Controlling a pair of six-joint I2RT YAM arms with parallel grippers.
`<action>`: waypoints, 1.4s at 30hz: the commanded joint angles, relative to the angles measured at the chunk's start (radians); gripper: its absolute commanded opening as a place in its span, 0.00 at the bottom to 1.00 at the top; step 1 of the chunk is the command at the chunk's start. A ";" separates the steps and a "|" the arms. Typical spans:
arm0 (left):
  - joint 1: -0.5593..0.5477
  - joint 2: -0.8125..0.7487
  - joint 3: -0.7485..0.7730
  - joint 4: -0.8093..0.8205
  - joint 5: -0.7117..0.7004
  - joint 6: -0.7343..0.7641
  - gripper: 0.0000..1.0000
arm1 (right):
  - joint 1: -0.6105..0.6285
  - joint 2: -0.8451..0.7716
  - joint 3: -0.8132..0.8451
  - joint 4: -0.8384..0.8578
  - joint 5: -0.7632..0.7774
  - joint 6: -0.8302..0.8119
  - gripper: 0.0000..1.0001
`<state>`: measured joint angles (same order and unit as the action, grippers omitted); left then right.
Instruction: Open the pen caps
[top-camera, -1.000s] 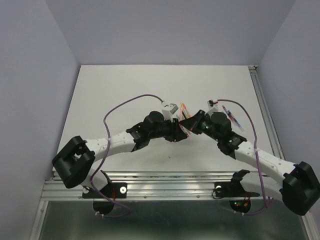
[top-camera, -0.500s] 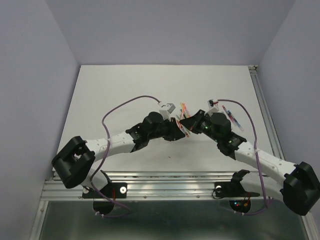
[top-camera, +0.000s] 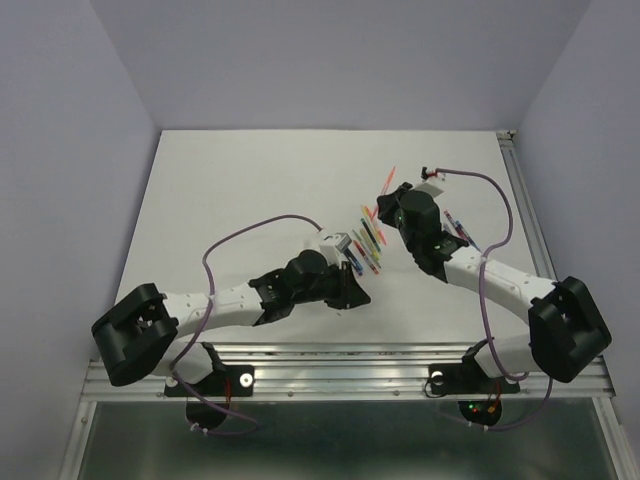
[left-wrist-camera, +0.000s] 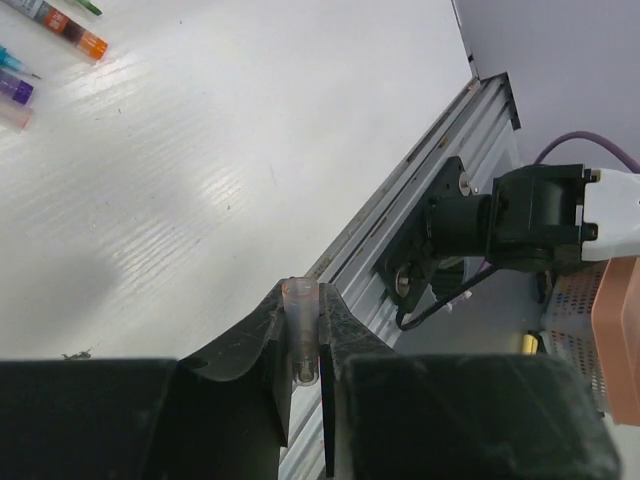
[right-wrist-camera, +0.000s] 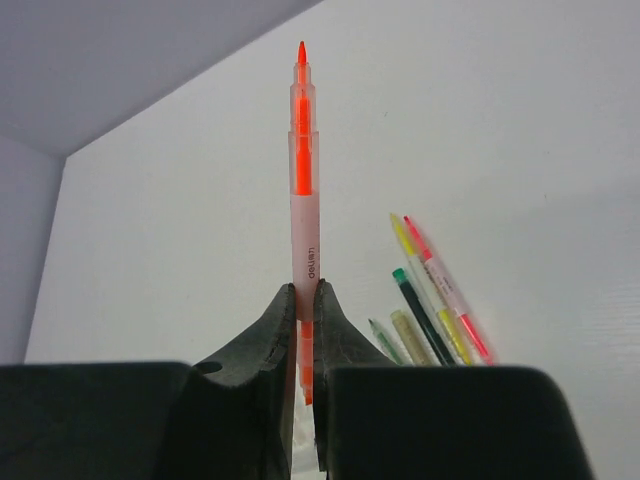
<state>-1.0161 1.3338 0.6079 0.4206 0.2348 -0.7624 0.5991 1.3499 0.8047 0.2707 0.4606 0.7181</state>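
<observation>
Here, right pincer (right-wrist-camera: 305, 292) grips an orange pen (right-wrist-camera: 303, 225), print reading 'deli'; left pincer (left-wrist-camera: 303, 312) pinches a cap (left-wrist-camera: 299, 325).

Top external view: high, behind the arm bases (top-camera: 215, 385), facing down and forward over the whole tabletop (top-camera: 230, 180). Left wrist view: tight behind the left claw (left-wrist-camera: 303, 310), low, facing the near edge rail (left-wrist-camera: 400, 235). Right wrist view: tight behind the right claw (right-wrist-camera: 303, 300), low, facing the far wall (right-wrist-camera: 120, 60). All three share the loose pens (top-camera: 368, 245) mid-tabletop: top-left corner in the left wrist view, lower right in the right wrist view.
</observation>
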 joint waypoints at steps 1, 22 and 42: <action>0.004 -0.027 -0.001 -0.034 -0.067 -0.037 0.00 | -0.019 0.025 0.080 0.000 0.020 -0.112 0.01; 0.143 0.312 0.289 -0.456 -0.305 -0.037 0.09 | -0.107 0.049 -0.093 -0.249 -0.105 -0.143 0.01; 0.149 0.369 0.375 -0.569 -0.344 -0.026 0.40 | -0.111 0.103 -0.084 -0.288 -0.137 -0.246 0.01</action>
<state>-0.8684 1.7210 0.9596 -0.0982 -0.0864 -0.8078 0.4965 1.4372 0.7227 -0.0154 0.3202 0.5301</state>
